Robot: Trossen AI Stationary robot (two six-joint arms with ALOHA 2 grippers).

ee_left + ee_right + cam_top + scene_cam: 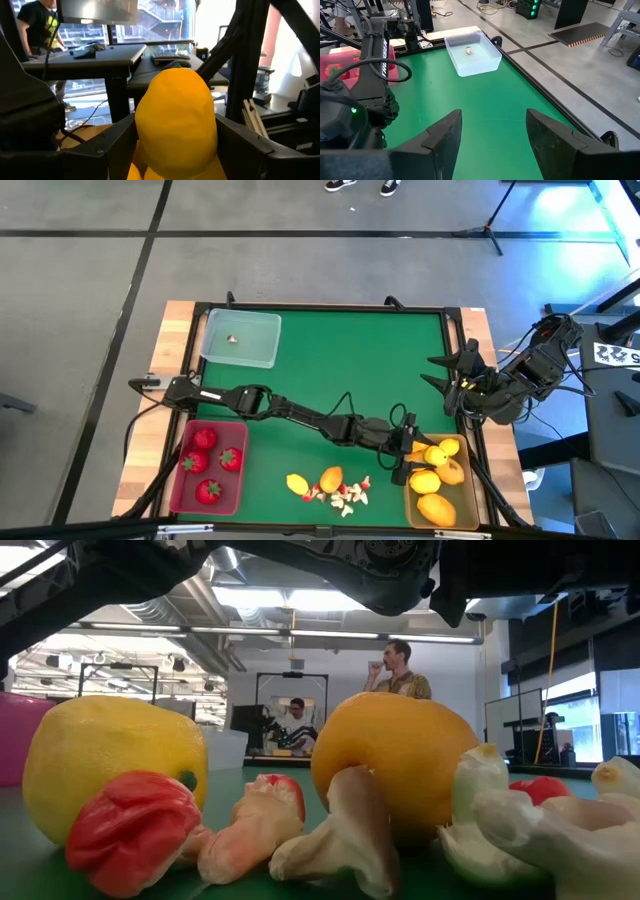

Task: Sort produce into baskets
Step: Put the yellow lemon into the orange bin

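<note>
My left arm reaches across the green table, and my left gripper (415, 450) stands over the tan-yellow basket (470, 502) at the near right, opening around a yellow lemon (176, 120). Other yellow and orange fruits (435, 508) lie in that basket. The pinkish-red basket (178, 480) at the near left holds four strawberries (207, 491). The clear basket (262, 340) at the far left holds one tiny bit (233, 338). A loose lemon (297, 483), an orange fruit (331, 478) and white-and-red bits (347, 497) lie near the front edge. My right gripper (492, 135) waits open at the table's right edge. My left gripper is opening, with the lemon still between its fingers (107, 145). The fingers come level from the table's left. The lemon sits upright between them, over the fruits in the tan-yellow basket; whether it rests on them I cannot tell.
In the low view the loose lemon (110, 775), the orange fruit (400, 765) and the bits (345, 840) fill the foreground. Bare green mat (340, 360) spans the table's middle and far right. People stand in the room beyond the table.
</note>
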